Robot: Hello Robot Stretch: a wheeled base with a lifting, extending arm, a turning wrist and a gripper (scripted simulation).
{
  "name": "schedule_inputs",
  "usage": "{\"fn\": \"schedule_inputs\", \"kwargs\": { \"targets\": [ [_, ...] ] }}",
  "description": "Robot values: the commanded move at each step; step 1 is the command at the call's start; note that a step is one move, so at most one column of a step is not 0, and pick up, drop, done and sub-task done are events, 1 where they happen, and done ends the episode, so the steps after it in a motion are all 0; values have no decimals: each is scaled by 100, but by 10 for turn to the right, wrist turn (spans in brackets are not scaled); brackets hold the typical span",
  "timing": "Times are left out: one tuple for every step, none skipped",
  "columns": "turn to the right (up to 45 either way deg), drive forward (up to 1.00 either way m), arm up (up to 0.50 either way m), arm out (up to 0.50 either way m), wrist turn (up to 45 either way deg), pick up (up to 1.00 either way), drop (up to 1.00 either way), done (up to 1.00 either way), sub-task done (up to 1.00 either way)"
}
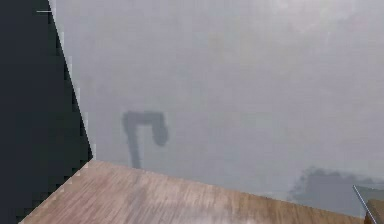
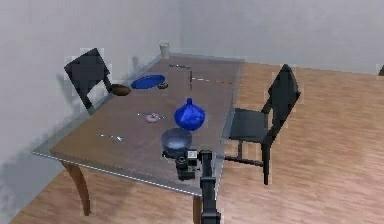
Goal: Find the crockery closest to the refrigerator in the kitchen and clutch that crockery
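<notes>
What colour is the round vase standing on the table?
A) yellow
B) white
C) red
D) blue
D: the round vase standing near the middle of the table is bright blue.

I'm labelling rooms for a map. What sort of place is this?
Likely a dining area: a table bearing a blue plate and blue vase, with a dark chair drawn up.
</notes>
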Motion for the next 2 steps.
{"fn": "schedule_inputs", "kwargs": {
  "targets": [
    [0,0,10,0,0,0,0,0,0],
    [0,0,0,0,0,0,0,100,0]
  ]
}}
